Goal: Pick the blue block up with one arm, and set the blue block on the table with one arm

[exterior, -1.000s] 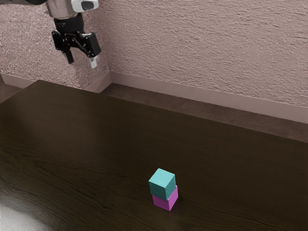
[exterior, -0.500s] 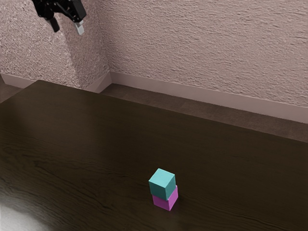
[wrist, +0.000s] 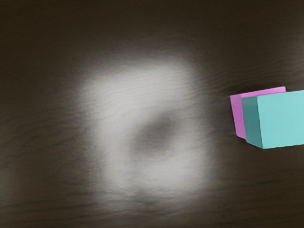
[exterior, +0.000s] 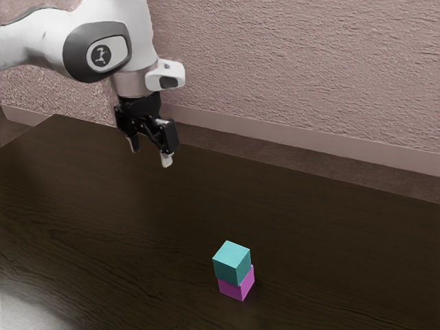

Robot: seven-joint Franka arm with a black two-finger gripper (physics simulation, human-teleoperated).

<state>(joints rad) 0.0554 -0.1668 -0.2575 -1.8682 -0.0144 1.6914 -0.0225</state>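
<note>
The blue block (exterior: pixel 232 261) was sitting on top of the pink block (exterior: pixel 234 291), and these two were touching. The pink block was resting on the table (exterior: pixel 103 199), well apart from the edge which faced the wall (exterior: pixel 295 62). The tool (exterior: pixel 150 152) was in the air, well apart from both blocks, with its two fingers spread and nothing between them.

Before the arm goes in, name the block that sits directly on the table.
The purple block: it is the lower of the two, while the blue block is stacked on top of it.
</note>
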